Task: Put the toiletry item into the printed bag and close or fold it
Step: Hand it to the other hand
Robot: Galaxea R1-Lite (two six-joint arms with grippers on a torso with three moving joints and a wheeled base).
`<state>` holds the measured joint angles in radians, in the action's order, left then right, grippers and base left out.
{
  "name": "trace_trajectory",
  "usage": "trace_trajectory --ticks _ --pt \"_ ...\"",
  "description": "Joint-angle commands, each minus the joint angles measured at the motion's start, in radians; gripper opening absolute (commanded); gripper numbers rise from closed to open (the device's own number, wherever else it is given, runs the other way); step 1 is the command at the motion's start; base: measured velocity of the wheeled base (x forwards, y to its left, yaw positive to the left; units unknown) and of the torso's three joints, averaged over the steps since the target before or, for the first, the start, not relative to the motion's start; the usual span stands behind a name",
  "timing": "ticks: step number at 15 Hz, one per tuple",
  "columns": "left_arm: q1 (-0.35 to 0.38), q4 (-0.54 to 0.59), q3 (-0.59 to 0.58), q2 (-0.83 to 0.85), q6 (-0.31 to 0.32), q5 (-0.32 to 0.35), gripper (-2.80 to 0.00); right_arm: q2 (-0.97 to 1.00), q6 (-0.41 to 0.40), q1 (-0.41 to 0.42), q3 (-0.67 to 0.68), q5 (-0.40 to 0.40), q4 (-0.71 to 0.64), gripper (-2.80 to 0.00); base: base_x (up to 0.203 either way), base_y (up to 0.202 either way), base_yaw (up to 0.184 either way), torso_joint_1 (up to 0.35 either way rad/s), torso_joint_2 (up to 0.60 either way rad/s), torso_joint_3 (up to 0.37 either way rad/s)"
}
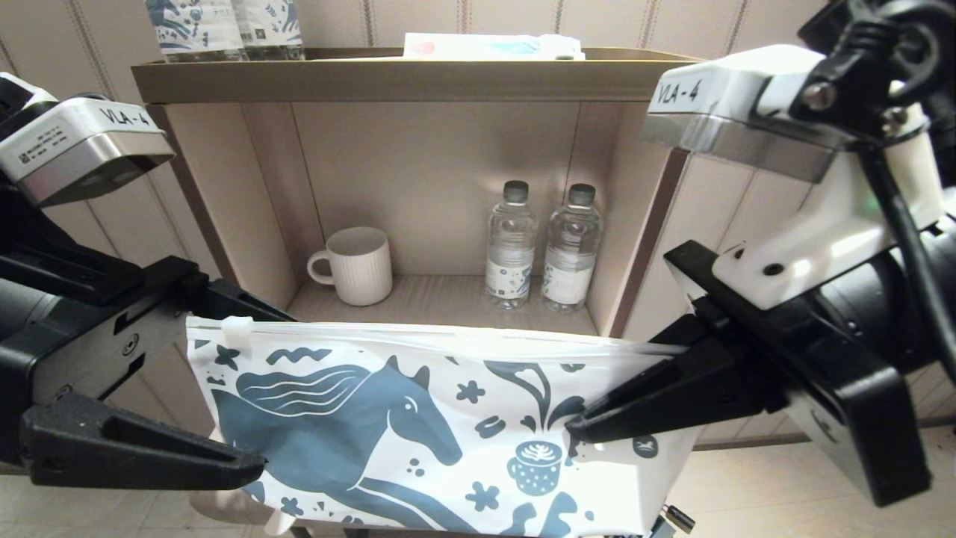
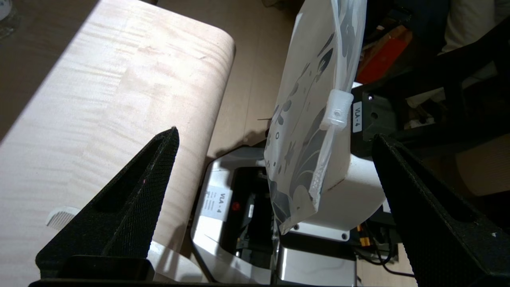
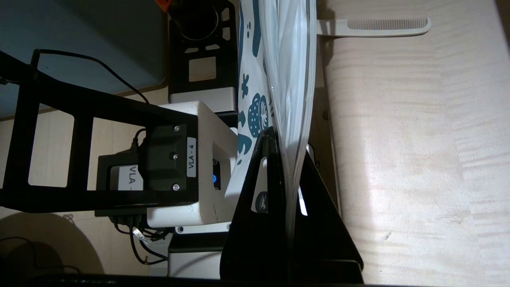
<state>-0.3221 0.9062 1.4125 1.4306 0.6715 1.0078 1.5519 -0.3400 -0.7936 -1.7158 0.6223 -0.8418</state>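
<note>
**Pouch held up by one corner, comb on the table**

The right gripper, at the right of the head frame, has its black fingers pressed together on the right edge of the flat whitish translucent plastic zip pouch printed with a dark blue horse; in the right wrist view the pouch's layers run straight down between the two pads. The pouch hangs upright across the lower middle of the head frame, its zip edge on top and its white slider at the upper left corner.

The left gripper, at the left of the head frame, is spread wide. In the left wrist view its two fingers stand well apart, with the slider end of the pouch between them and touching neither.

The long slim white plastic comb lies flat on the pale wooden table, at the top of the right wrist frame, outside the pouch; part of its handle is hidden behind the bag. The table around it is bare.

Behind the pouch, an open wooden shelf holds a white ribbed mug and two clear water bottles.
</note>
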Motion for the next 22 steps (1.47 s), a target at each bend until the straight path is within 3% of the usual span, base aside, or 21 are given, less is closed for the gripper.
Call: trace_trajectory --ticks 1,9,19,20,21,22 --pt "0.0 0.003 -0.003 0.001 0.003 0.006 0.0 0.002 -0.002 -0.001 -0.001 0.002 -0.005 -2.8 0.0 0.0 0.0 0.0 0.0 0.0" --pt "0.0 -0.058 -0.085 -0.018 0.003 0.012 0.0 -0.007 -0.007 -0.001 0.023 -0.006 0.019 -2.8 0.0 0.0 0.0 0.0 0.0 0.0" --pt "-0.001 -0.084 -0.084 -0.005 -0.003 0.028 0.0 -0.003 -0.007 -0.007 0.035 -0.005 0.046 -2.8 0.0 0.0 0.0 0.0 0.0 0.0" --pt "0.0 -0.082 -0.089 -0.006 -0.003 0.026 -1.81 -0.002 -0.007 -0.007 0.035 -0.004 0.046 -2.8 0.0 0.0 0.0 0.0 0.0 0.0" --pt "-0.002 -0.084 -0.091 -0.007 -0.003 0.026 -2.8 -0.002 -0.007 -0.007 0.034 -0.004 0.046 -2.8 0.0 0.0 0.0 0.0 0.0 0.0" --pt "-0.002 -0.084 -0.09 -0.006 -0.003 0.026 -2.8 -0.001 -0.007 -0.007 0.032 -0.004 0.046 -2.8 0.0 0.0 0.0 0.0 0.0 0.0"
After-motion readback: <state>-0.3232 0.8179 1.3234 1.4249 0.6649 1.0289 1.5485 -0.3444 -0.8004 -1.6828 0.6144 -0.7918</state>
